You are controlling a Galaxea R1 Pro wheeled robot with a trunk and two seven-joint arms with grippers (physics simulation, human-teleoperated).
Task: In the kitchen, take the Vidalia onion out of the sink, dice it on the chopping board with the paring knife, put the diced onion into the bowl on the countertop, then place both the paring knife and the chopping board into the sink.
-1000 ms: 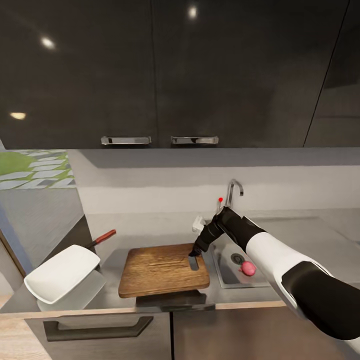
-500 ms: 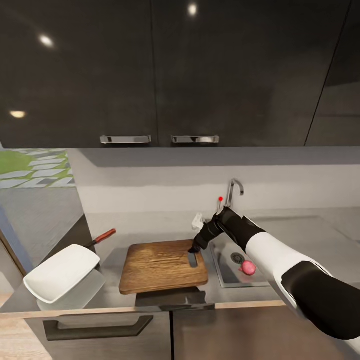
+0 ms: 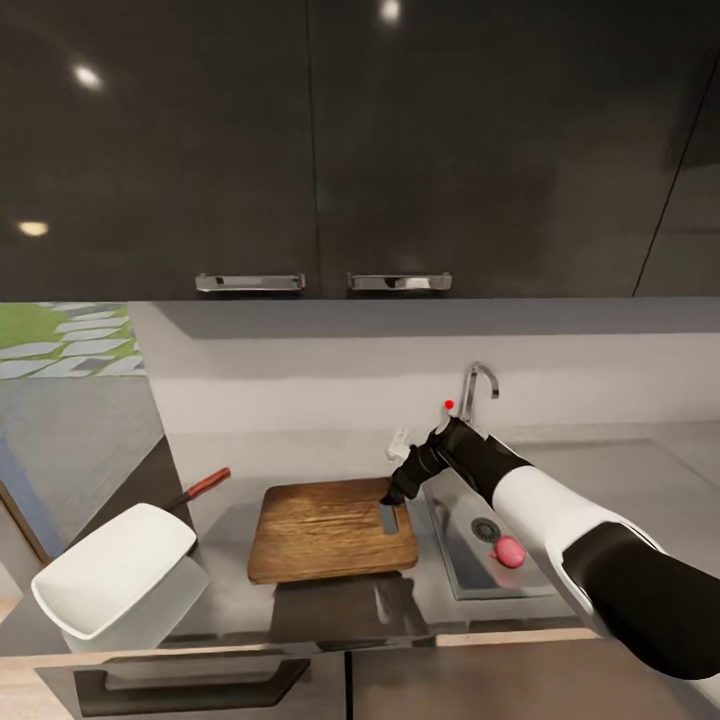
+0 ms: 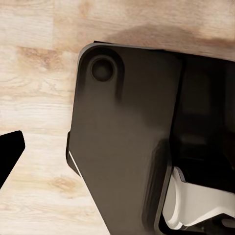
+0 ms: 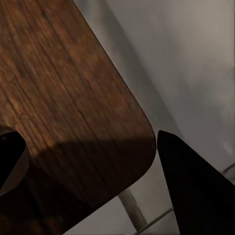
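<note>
The dark brown chopping board (image 3: 325,530) is held up above the grey countertop (image 3: 225,600), just left of the sink (image 3: 470,585). My right gripper (image 3: 388,497) sits at the board's slotted end, near its far right corner. In the right wrist view, the gripper (image 5: 90,147) is open. One finger is through the board's slot and the other is past its rounded corner. The pink onion (image 3: 509,551) rests in the basin beside the drain. At the left, the white bowl (image 3: 110,570) stands tilted, and the paring knife's red handle (image 3: 208,484) pokes out behind it. A black fingertip (image 4: 10,152) of my left gripper hangs over wooden floor.
The angular tap (image 3: 478,385) with a red dot rises behind the sink. Dark wall cabinets (image 3: 320,150) hang overhead, with drawer fronts below the counter edge. The robot's dark base (image 4: 132,147) shows in the left wrist view.
The head view has shifted a little, so the sink and bowl sit lower in the picture. My right gripper stays at the board's slotted end.
</note>
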